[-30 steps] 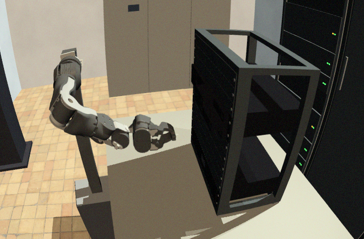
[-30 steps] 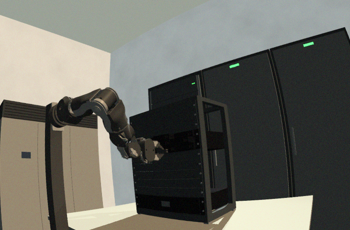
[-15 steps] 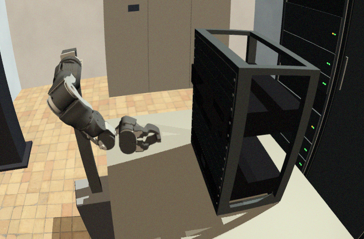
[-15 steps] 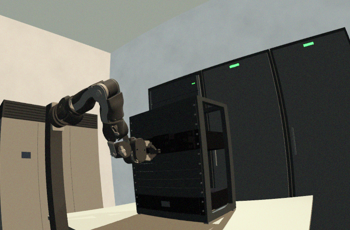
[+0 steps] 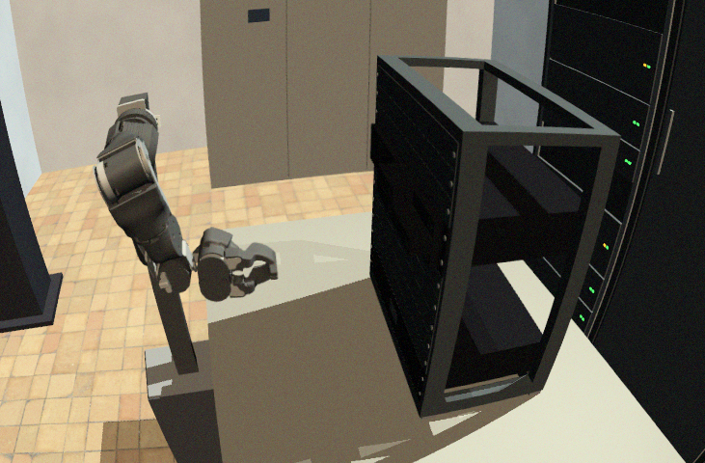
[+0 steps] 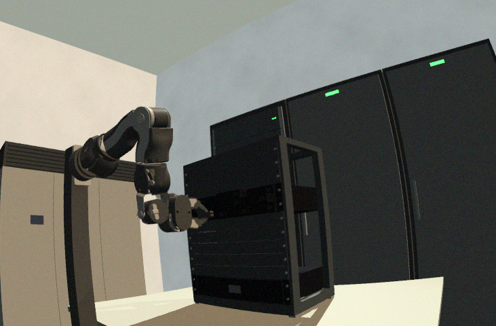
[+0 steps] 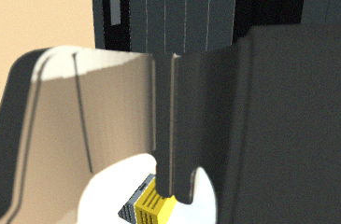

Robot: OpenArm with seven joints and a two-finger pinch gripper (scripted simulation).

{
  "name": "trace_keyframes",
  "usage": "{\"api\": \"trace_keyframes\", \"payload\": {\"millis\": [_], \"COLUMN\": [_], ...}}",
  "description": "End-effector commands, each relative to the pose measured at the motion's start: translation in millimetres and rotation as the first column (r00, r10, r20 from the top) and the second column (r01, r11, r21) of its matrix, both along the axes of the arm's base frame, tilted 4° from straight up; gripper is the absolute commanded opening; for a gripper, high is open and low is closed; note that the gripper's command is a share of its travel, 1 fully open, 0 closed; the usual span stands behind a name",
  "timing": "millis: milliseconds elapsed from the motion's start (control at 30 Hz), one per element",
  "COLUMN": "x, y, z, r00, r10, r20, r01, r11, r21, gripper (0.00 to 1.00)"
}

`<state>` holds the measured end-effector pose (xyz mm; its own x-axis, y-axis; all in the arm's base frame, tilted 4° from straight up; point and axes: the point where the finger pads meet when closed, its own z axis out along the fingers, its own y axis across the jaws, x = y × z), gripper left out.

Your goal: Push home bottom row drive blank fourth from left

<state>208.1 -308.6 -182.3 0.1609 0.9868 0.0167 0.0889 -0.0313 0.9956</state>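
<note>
The hand point(image 5: 265, 267) is pressed together with nothing between its fingers, which fill most of the wrist view as two dark slabs meeting along a vertical seam. Just below their tips in that view sits a small yellow block with dark slotted lines on its face and a grey side point(image 7: 149, 207), lit brightly against a pale patch; whether it is one of the drive blanks cannot be told. Ahead of the hand, across a gap seen from above, stands the open-framed dark rack point(image 5: 468, 229) on the pale tabletop point(image 5: 582, 403), its panelled front turned toward the hand. In the exterior view the hand point(image 6: 204, 214) appears level with a dark recessed band partway up that front, the storage chassis point(image 6: 244, 202), though from that angle the gap does not show. The chassis face is so dark that its rows of blanks cannot be told apart, and the bottom-row blank at the far right is not distinguishable. Beyond the rack rise tall black cabinets point(image 6: 371, 172) with small green lights, and behind the arm a beige cabinet point(image 5: 287, 93) stands on a tiled floor point(image 5: 63, 354).
</note>
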Motion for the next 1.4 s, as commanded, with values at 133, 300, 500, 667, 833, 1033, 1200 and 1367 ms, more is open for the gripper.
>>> {"api": "trace_keyframes", "payload": {"millis": [133,300,500,667,833,1033,1200,1367], "x": [-14.7,-20.7,-26.0,-26.4,-26.4,-26.4,-26.4,-26.4], "y": [1.7,2.1,2.8,2.7,2.7,2.7,2.7,2.7], "z": [5.9,6.0,6.3,6.2,6.2,6.2,6.2,6.2], "r00": [1.000,1.000,1.000,1.000,1.000,1.000,1.000,1.000], "r10": [0.000,-0.001,0.000,-0.001,-0.001,-0.001,-0.001,-0.001], "r20": [0.027,0.026,0.026,0.025,0.025,0.025,0.025,0.025], "r01": [0.000,0.001,0.001,0.001,0.001,0.001,0.001,0.001], "r11": [1.000,1.000,1.000,1.000,1.000,1.000,1.000,1.000], "r21": [-0.002,-0.002,-0.002,-0.003,-0.003,-0.003,-0.003,-0.003], "gripper": [0.00,0.00,0.00,0.00,0.00,0.00,0.00,0.00]}}
